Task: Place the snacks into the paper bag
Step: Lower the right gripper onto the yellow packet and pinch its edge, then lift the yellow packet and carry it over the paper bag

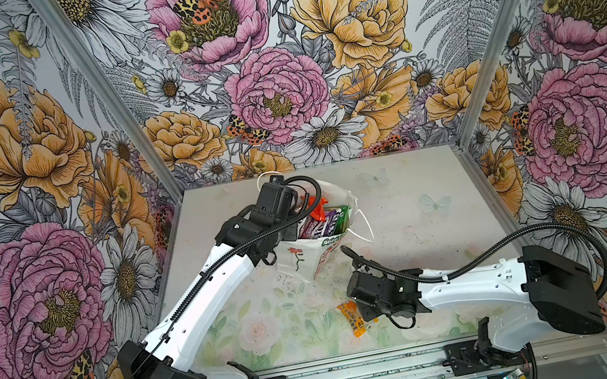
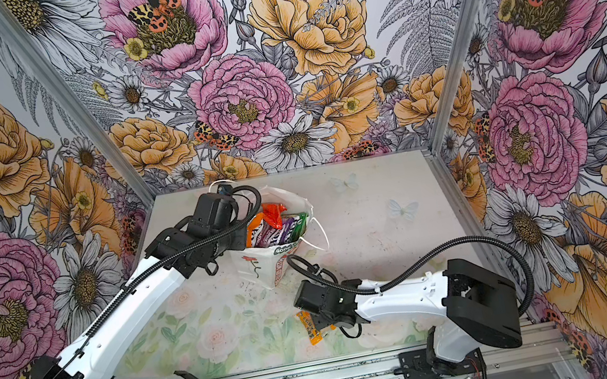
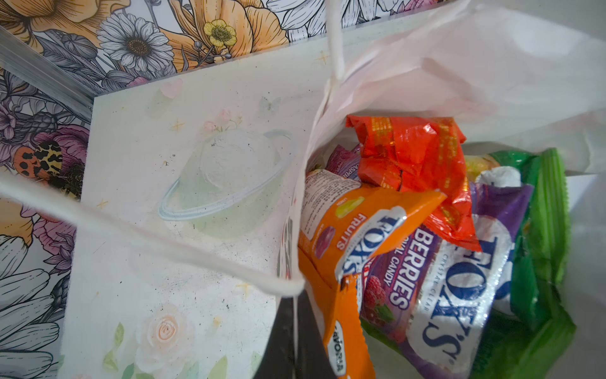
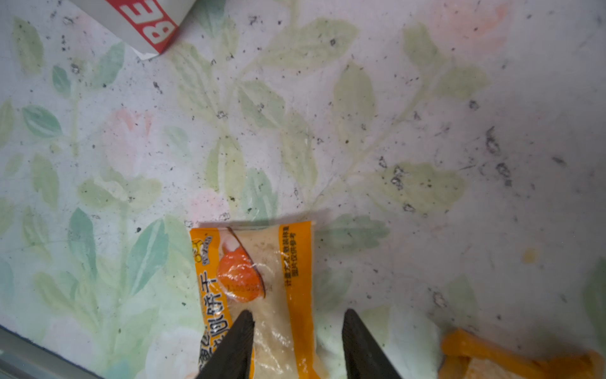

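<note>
On the table (image 1: 421, 195), the left gripper (image 3: 295, 308) pinches the wall of the paper bag (image 1: 297, 259). The Fox's Fruits bag (image 3: 354, 229) sits just inside its fingertips, with the Fox's Berries bag (image 3: 403, 269) beyond. The right gripper (image 4: 298, 315) straddles a biscuit sachet (image 4: 255, 279) lying flat. A second sachet (image 4: 511, 357) lies beside it, and the paper bag is ahead.

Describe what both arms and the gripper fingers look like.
Left arm and right arm: glossy white shells, black joint housings, and a black ribbed cable hose running along each. The right gripper has matte black fingers tapering to points.
</note>
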Available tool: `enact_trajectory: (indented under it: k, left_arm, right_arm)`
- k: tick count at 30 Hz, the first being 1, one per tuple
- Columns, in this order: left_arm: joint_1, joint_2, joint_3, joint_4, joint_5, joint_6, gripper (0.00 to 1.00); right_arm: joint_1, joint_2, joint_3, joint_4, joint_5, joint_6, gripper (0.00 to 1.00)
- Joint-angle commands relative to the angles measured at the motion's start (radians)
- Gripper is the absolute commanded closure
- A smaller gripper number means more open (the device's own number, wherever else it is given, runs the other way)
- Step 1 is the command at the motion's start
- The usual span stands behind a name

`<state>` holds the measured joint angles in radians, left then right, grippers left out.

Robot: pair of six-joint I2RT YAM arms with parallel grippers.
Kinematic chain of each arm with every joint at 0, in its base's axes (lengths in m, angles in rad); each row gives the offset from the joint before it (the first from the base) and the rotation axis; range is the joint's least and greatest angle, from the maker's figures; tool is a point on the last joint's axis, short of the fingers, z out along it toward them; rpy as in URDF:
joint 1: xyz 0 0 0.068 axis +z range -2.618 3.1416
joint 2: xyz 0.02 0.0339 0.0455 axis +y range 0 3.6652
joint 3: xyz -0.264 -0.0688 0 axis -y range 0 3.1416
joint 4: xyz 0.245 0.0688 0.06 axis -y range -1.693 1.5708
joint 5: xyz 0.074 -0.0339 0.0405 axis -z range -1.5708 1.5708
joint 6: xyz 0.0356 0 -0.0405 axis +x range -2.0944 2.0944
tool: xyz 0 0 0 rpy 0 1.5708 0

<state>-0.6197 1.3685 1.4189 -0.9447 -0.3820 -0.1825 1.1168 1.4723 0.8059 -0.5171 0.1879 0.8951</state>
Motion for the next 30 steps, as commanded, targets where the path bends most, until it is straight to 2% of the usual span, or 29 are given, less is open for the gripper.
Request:
enact_trajectory:
  k: [1, 10, 14, 18, 27, 30]
  left_arm:
    - [-0.008, -0.02, 0.003, 0.052, -0.041, 0.012, 1.0]
    - [-0.006, -0.017, 0.003, 0.052, -0.035, 0.012, 1.0]
    - [-0.006, -0.013, 0.003, 0.049, -0.043, 0.015, 1.0]
    - [-0.006, -0.011, 0.005, 0.047, -0.043, 0.016, 1.0]
    - [-0.006, -0.017, 0.007, 0.047, -0.04, 0.015, 1.0]
    - [-0.005, -0.015, 0.004, 0.048, -0.044, 0.014, 1.0]
  right_arm:
    - [-0.013, 0.026, -0.01, 0.037, -0.052, 0.006, 0.57]
    - [-0.028, 0.11, 0.008, 0.058, -0.112, 0.001, 0.74]
    - [-0.025, 0.124, 0.022, 0.095, -0.165, -0.039, 0.89]
    - [-0.024, 0.117, 0.029, 0.098, -0.163, -0.045, 1.0]
    - [-0.02, -0.011, -0.019, 0.098, -0.073, -0.009, 1.0]
    - [-0.007, -0.072, -0.027, 0.112, -0.059, -0.044, 1.0]
